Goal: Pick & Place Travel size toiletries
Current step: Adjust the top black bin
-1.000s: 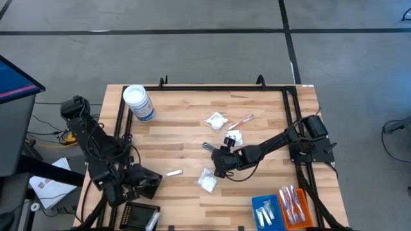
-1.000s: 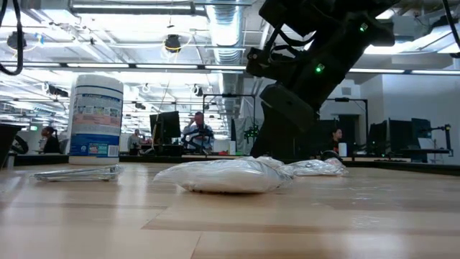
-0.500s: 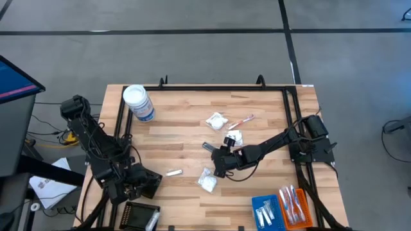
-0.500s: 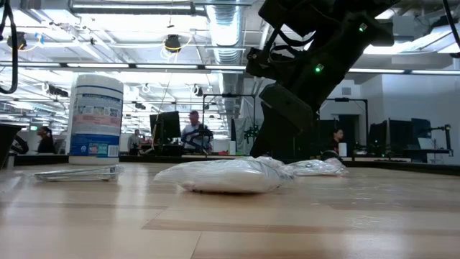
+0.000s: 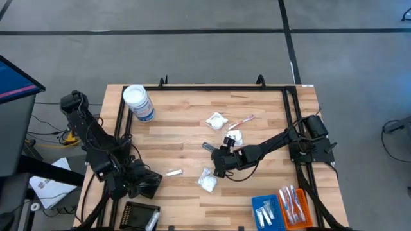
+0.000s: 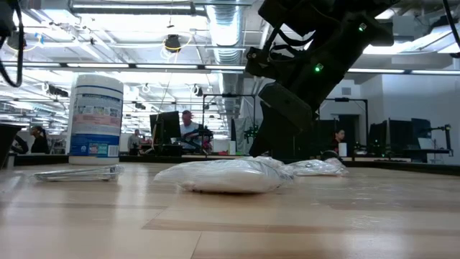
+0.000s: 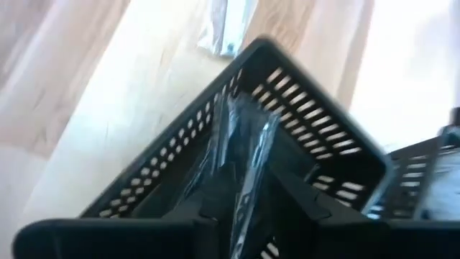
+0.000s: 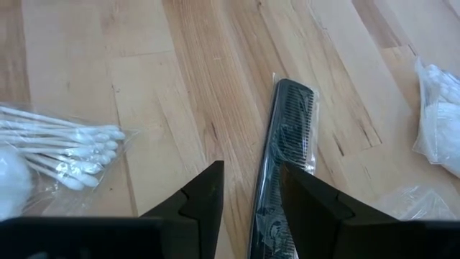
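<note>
**A:** From above, where is each arm?

**B:** The right gripper (image 5: 220, 160) sits low at mid-table. A slim dark comb (image 5: 209, 147) pokes out just ahead of it. 1 white sachet (image 5: 207, 181) lies just beside it, and 2 more packets and a red-pink toothbrush (image 5: 243, 120) lie farther out, past the comb. The left gripper (image 5: 142, 185) hangs at the table's near left corner, right by the black tray (image 5: 131, 210). A small silvery piece (image 5: 173, 172) lies near it on the wood.

**A:** And from table height?

**B:** The right arm's dark bulk comes down behind the nearest sachet, which hides the gripper's tip. The white-lidded jar (image 6: 95, 115) stands well off to one side. People sit at desks in the room behind.

**A:** What does the left wrist show?

**B:** A clear-wrapped dark stick (image 7: 241, 162) stands tilted inside the tray, directly in front of the gripper. I cannot tell whether it is gripped or let go.

**A:** The right wrist?

**B:** The fingers (image 8: 205, 194) are spread, with the comb's near end lying flat on the wood between them. Bare wood shows between 1 finger and the comb. A clear packet of cotton swabs (image 8: 57, 147) lies off to one side of the gripper.
</note>
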